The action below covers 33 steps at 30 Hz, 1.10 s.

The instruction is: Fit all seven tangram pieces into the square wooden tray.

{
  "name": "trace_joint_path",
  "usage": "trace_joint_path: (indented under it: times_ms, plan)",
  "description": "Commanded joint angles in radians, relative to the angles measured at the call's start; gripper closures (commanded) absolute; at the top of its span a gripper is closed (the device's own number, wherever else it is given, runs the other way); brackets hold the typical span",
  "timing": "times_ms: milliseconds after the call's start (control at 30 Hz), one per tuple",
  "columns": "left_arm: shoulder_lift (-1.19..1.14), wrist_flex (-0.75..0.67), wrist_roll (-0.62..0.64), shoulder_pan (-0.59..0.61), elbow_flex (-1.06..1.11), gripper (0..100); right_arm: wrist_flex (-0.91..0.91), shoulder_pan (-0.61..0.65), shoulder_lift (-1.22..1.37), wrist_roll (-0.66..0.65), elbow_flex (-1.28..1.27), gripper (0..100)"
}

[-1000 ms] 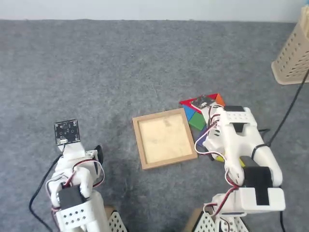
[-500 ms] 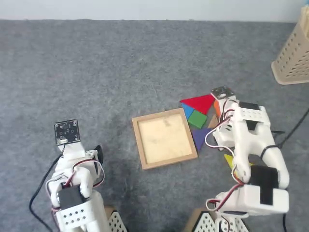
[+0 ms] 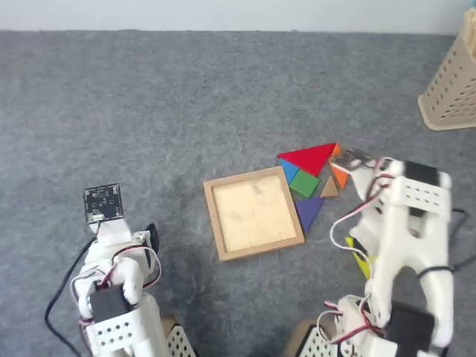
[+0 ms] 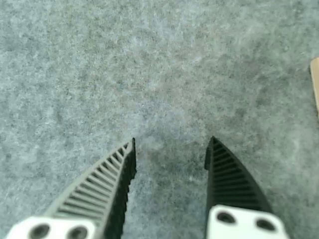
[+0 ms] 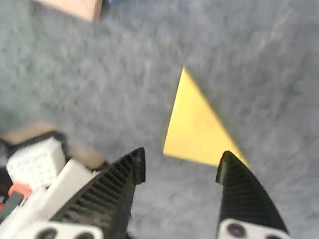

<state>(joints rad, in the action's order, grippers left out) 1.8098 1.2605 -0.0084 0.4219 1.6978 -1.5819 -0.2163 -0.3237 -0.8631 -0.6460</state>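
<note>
As I look down from the high camera, the square wooden tray [image 3: 213, 220] lies flat near the middle of the grey felt-like counter [image 3: 149, 97]. It has a raised light-wood rim around a plain pale floor, and it sits turned slightly askew.

Six flat coloured pieces crowd just beside its far right corner. The large red triangle [image 3: 309, 158] lies farthest from me. A small blue piece [image 3: 290, 171], whose exact shape I cannot make out, sits against the tray's rim. The green square [image 3: 304, 183] is tucked under one of the red triangle's shorter edges. The orange triangle [image 3: 339, 175] and the small tan triangle [image 3: 329, 187] lie on the outer side of the cluster. The purple triangle [image 3: 307, 211] points along the tray's right rim.

The yellow triangle [image 3: 360, 260] lies apart from them, nearer the arm bases and partly covered by the white right arm [image 3: 405, 223].

On my right wrist feed, the right end effector [image 5: 183, 152] hangs above that yellow triangle, its ribbed black fingers [image 5: 124, 174] spread wide to either side of one corner and gripping nothing. A corner of the tray shows at that feed's edge.

The left arm [image 3: 115, 275] is folded back near its base, well apart from the tray. The left end effector [image 4: 172, 141] is spread wide over bare counter and holds nothing.

A beige perforated basket [image 3: 450, 82] stands at the far right edge.
</note>
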Motion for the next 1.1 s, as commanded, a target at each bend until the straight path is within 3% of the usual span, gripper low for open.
trace_joint_path:
  times_ms: [0,167,267,333,467,867,1067]
  plan:
    - [0.015,0.005,-0.005,-0.003,-0.013,78,-0.099,-0.157,-0.051,-0.037,0.034,83.5]
    - [0.015,0.005,-0.005,-0.003,-0.013,78,-0.044,-0.335,-0.05,-0.124,0.0,86.7]
    - [0.015,0.005,-0.005,-0.003,-0.013,78,-0.03,-0.349,-0.05,-0.239,-0.092,83.8]
    - [0.015,0.005,-0.005,-0.003,-0.013,78,0.038,-0.332,-0.051,-0.238,-0.155,83.5]
    - [0.015,0.005,-0.005,-0.003,-0.013,78,0.193,-0.236,-0.05,-0.114,-0.258,83.5]
    - [0.015,0.005,-0.005,-0.003,-0.013,78,0.305,0.145,-0.05,0.336,-0.279,83.3]
    - [0.015,0.005,-0.005,-0.003,-0.013,78,0.305,0.197,-0.048,0.43,-0.146,83.3]
